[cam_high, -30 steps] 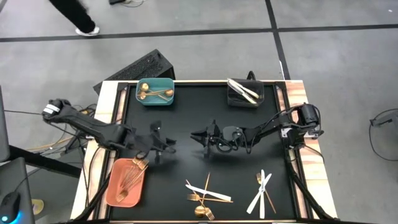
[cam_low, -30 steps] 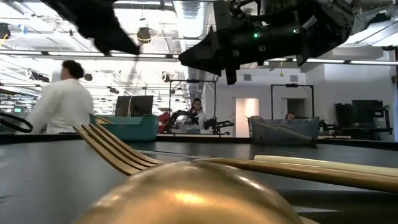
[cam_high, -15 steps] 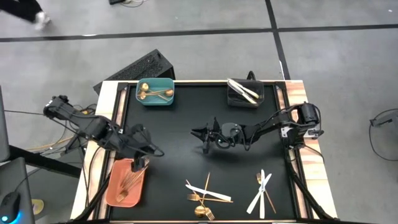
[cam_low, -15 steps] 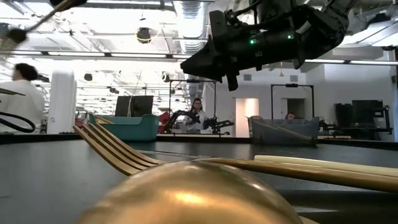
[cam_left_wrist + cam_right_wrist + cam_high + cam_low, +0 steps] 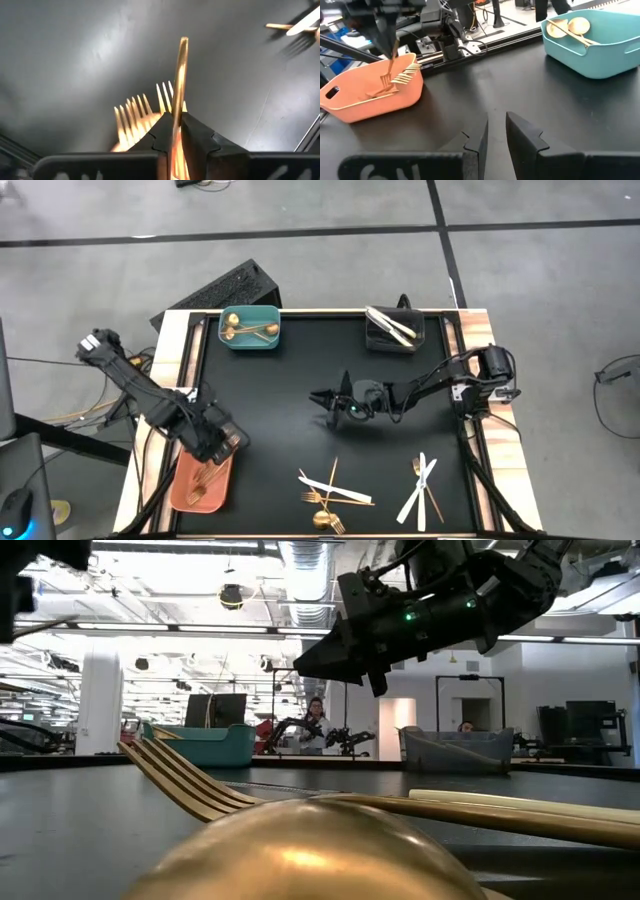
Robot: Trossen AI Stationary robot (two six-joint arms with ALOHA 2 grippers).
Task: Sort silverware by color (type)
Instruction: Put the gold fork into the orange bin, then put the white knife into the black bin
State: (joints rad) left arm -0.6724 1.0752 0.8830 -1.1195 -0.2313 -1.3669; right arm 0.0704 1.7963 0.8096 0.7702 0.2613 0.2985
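Observation:
My left gripper (image 5: pixel 216 442) hangs over the far end of the salmon bin (image 5: pixel 190 485), shut on a gold fork (image 5: pixel 388 67). Several gold forks (image 5: pixel 132 111) lie in that bin. My right gripper (image 5: pixel 325 397) hovers above the middle of the black mat. Its fingers are slightly apart with nothing between them (image 5: pixel 496 131). More silverware lies loose near the front edge: gold forks and a white knife (image 5: pixel 335 492), and white knives with gold pieces (image 5: pixel 422 485). My left gripper pinches the gold fork's slim handle (image 5: pixel 176 120) between its two fingers, coming from above and pointing steeply down. The fork runs along the fingers and hangs on below them, tines (image 5: pixel 385 81) down inside the salmon bin. Whether it touches the forks there, I cannot tell.
A teal bin (image 5: pixel 250 328) holding gold spoons stands at the far left of the mat. A dark bin (image 5: pixel 393 328) with white knives stands at the far right. People and equipment show in the room beyond the table.
My left gripper has swung from the mat's middle left toward the near left corner. It has rolled and tipped to point down, carrying the gold fork over the salmon bin. My right gripper has hardly moved.

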